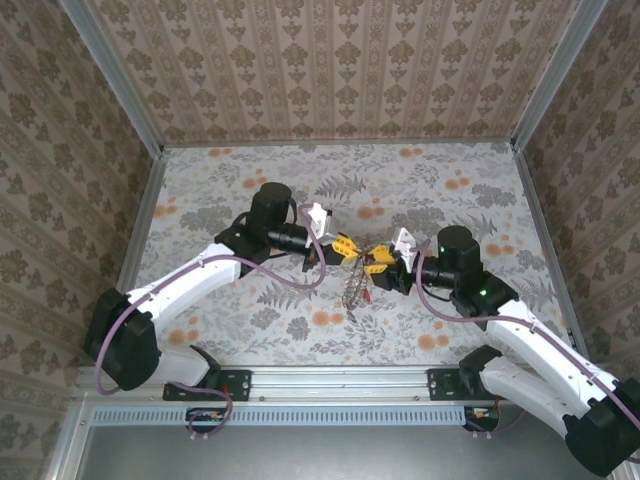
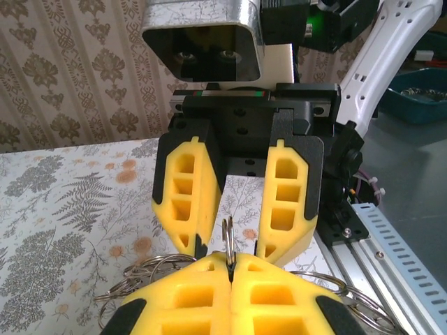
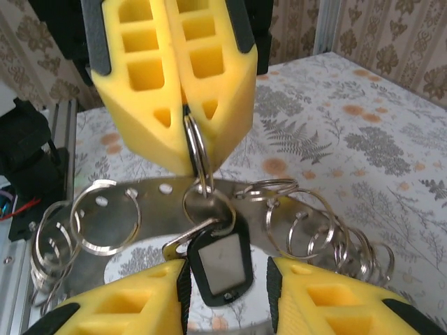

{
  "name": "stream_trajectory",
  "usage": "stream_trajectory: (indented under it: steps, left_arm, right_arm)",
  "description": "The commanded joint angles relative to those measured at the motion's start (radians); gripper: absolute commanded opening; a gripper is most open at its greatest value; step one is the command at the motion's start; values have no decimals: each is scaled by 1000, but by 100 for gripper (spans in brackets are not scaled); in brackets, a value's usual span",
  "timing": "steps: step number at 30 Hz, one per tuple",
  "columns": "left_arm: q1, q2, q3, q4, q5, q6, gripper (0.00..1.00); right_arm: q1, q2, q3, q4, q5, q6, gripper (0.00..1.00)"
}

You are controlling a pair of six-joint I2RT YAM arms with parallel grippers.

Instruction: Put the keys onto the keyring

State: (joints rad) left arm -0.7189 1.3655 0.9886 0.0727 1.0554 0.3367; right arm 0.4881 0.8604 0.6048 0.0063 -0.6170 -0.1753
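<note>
We see the flowered table [image 1: 250, 180] underneath it all, and we take it that the work is done above it so the hardware can hang free instead of lying flat. The left arm [image 1: 190, 285] and the right arm [image 1: 530, 345] reach in from either side and meet nose to nose over the middle. We judge this lets one hold while the other threads.

The left gripper [image 3: 188, 139] has its yellow fingers pressed together on a split ring [image 3: 198, 150]. It pinches the wire at the top, so the ring stands upright and everything below dangles from it. The right gripper [image 2: 228, 248] faces it with its fingers apart and a clear gap between them; it grips nothing.

Under the pinch hangs the keyring [image 3: 150, 192], a flat silver band with punched holes, off the table and between the two grippers. The keys [image 3: 328, 241], which look to us like thin silver loops, are strung along its rim, some to each side. We cannot tell whether the pinched ring passes through a hole in the band or only links to a smaller ring [image 3: 206, 206] at that spot.

Smallest, a black tag [image 3: 218, 262] hangs from that smaller ring, down in the gap between the right gripper's fingers. We cannot tell whether it touches either finger.
</note>
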Motion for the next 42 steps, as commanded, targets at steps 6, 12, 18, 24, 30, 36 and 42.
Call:
stream_trajectory:
  steps: [6, 12, 18, 24, 30, 36, 42]
  left_arm:
    - [0, -22, -23, 124, -6, -96, 0]
    - [-1, -23, -34, 143, -27, -105, 0]
    - [0, -19, -43, 173, -71, -128, 0]
    - [-2, -16, -51, 192, -104, -153, 0]
    - [-4, -19, -60, 199, -114, -157, 0]
    - [-4, -17, -57, 198, -91, -149, 0]
    - [-4, -21, -52, 150, -82, -116, 0]
  right_arm:
    - [23, 57, -10, 145, 21, 50, 36]
    - [25, 68, -14, 130, 11, 46, 37]
    - [44, 63, -32, 126, 38, 39, 40]
    - [67, 73, -44, 143, 90, 30, 47]
    - [73, 34, -73, 156, 178, 25, 38]
    - [73, 31, -68, 151, 201, 13, 15]
    - [73, 7, -50, 104, 189, -20, 0]
